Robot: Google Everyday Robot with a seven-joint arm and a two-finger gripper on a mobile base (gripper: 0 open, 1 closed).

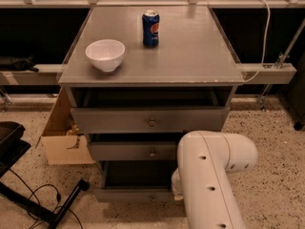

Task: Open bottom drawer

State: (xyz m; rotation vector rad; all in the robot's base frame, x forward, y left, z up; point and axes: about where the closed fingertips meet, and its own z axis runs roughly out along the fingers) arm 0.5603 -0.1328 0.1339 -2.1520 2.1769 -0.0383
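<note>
The grey cabinet has three drawers. The bottom drawer is the lowest one, a flat grey front with a small round knob. A dark gap shows above its front. My white arm reaches down in front of the cabinet's lower right. My gripper is at the right end of the bottom drawer's front, mostly hidden behind the arm. The middle drawer and the top drawer sit above it, each with a knob.
A white bowl and a blue soda can stand on the cabinet top. A cardboard box leans at the cabinet's left. A black stand leg and cables lie on the speckled floor at the lower left.
</note>
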